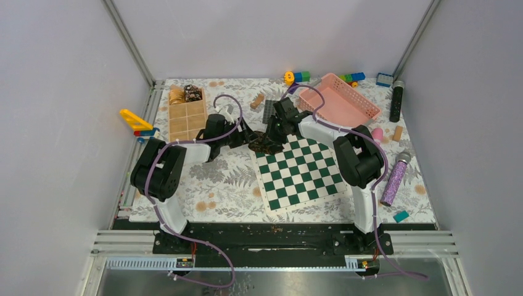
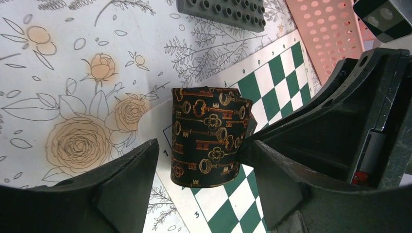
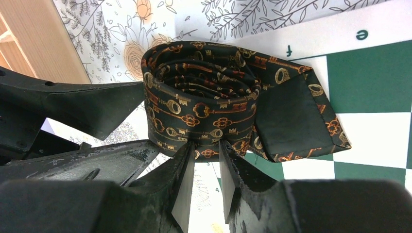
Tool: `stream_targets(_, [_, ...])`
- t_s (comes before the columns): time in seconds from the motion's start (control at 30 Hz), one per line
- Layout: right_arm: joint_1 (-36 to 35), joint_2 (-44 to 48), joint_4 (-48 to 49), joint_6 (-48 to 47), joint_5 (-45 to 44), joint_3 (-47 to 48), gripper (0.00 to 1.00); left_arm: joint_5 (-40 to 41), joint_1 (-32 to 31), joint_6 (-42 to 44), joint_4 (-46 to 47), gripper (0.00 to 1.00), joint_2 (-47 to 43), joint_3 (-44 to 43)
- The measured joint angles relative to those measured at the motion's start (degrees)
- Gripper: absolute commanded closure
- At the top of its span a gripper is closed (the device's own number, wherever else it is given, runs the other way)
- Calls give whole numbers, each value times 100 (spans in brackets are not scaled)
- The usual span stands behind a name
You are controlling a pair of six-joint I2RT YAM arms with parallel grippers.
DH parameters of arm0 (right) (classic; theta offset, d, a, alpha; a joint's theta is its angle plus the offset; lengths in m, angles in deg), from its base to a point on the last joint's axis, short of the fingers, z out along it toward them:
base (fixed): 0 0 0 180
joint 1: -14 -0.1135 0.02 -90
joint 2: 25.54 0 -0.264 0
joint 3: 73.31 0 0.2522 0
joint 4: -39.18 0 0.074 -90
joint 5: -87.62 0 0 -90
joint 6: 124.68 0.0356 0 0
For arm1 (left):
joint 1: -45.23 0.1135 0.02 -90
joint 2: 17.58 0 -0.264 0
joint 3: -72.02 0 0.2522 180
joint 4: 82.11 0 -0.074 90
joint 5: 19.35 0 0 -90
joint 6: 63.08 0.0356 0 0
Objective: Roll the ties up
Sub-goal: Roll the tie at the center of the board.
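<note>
From above we see only a sliver of the rolled tie (image 1: 264, 144); both arms cover the rest. At the right wrist, the right tool (image 3: 204, 151) hides part of the coil's near lower edge, and we cannot tell whether it pinches cloth. The wooden box (image 3: 24, 48) is cut off at the left edge, and the pink basket (image 2: 330, 39) at the top.

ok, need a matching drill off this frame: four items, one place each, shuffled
1 rolled tie
2 pink basket
3 purple microphone
4 wooden tray

a right of the chessboard
b on the chessboard's left corner
c far side, left of centre
d far side, right of centre

Pairs: 1-b, 2-d, 3-a, 4-c
</note>
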Motion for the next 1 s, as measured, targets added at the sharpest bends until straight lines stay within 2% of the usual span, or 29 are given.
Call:
stream_targets(0.77, [44, 70, 267, 256, 24, -380, 68, -103, -195, 11, 153, 38, 442, -129])
stream_targets(1.0, [70, 79, 299, 295, 33, -407, 67, -210, -195, -4, 350, 49, 555, -136])
